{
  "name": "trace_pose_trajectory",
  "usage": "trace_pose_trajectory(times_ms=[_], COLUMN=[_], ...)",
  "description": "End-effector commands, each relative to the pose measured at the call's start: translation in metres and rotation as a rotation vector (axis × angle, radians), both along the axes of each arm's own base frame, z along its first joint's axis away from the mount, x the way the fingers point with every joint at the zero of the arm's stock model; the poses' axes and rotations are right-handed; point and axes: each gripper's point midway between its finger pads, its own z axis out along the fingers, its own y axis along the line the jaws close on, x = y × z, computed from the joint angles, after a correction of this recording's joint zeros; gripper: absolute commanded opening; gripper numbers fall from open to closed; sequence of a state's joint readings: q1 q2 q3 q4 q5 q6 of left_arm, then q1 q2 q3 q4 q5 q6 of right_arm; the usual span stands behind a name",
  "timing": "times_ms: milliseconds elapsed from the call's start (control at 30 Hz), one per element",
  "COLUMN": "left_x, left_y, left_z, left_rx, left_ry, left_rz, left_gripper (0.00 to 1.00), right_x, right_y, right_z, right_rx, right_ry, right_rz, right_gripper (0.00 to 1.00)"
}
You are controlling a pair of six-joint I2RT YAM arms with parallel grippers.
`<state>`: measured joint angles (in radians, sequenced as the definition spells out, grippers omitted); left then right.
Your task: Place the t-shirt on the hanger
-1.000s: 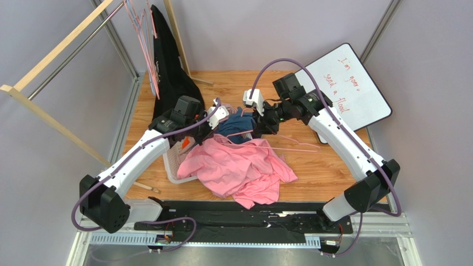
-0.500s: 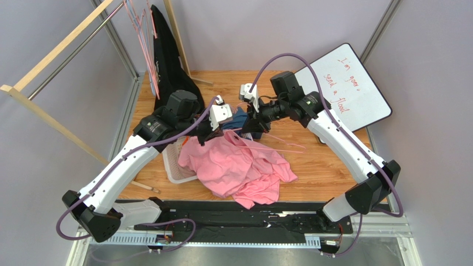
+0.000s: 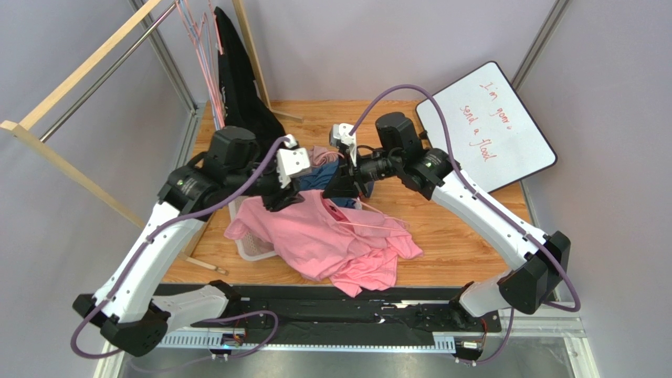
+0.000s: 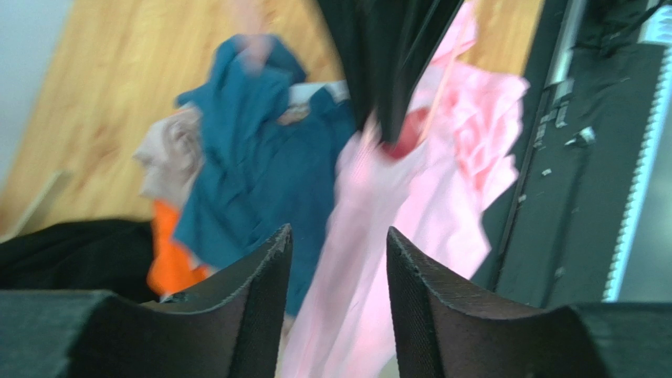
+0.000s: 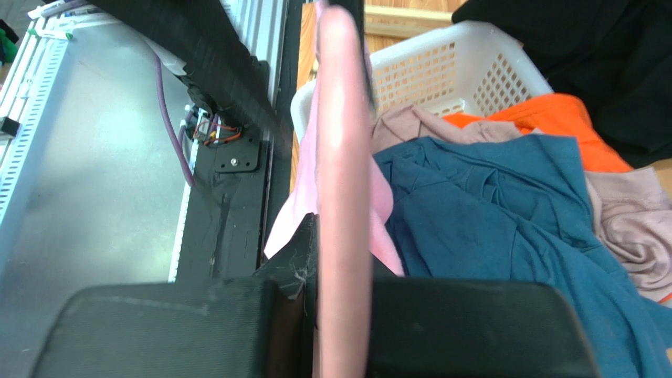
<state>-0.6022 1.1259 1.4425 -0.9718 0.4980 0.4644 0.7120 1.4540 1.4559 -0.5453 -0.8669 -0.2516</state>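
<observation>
Lets go of the upper-left edge of the pink shirt (image 3: 331, 240) with the left gripper (image 3: 282, 197), over a white basket (image 3: 249, 249). Holds one end of the hanger (image 3: 371, 224) with the right gripper (image 3: 343, 183), just beside the left one and above a blue shirt (image 3: 319, 179), with the thin bar slanting across the pink shirt's top. Elsewhere on the wooden table (image 3: 461, 236): a whiteboard (image 3: 489, 126) with red writing, far right; a black garment (image 3: 240, 102), far left, beside spare hangers (image 3: 201, 47) on a rail.

Both arms reach inward; left pincer (image 3: 282, 197) opening and right pincer (image 3: 341, 187) clamped, close together
</observation>
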Motion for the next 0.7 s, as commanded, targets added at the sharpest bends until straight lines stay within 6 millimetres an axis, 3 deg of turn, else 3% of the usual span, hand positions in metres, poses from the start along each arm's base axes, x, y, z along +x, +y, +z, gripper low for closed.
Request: trace_pose_trajectory(times_ms=[0,200,467,533,667], left_x=[-0.018,-0.013,-0.008,-0.011,-0.027], left_y=[0.036,0.042,0.003,-0.004,-0.024], left_z=[0.017,0.000,-0.017,-0.024,-0.029], left_rx=[0.047,0.125,0.126,0.126,0.088], left_ry=[-0.144,-0.213,-0.221,-0.216,-0.174], left_rz=[-0.048,-0.105,-0.218,-0.244,-0.313], left_gripper=[0.55,0.56,0.50,0.45,0.22], right_x=[-0.013,-0.016,-0.029,-0.030,-0.027], right_y=[-0.001,0.000,0.012,0.013,0.015], right_z=[0.044,0.045,0.055,0.057,0.059], right_rx=[0.145,0.147,0.161,0.165,0.168], right_ry=[-0.100,-0.110,-0.154,-0.160,-0.169], right_rz=[0.034,0.046,0.096,0.100,0.088], right_gripper=[0.00,0.00,0.00,0.00,0.00])
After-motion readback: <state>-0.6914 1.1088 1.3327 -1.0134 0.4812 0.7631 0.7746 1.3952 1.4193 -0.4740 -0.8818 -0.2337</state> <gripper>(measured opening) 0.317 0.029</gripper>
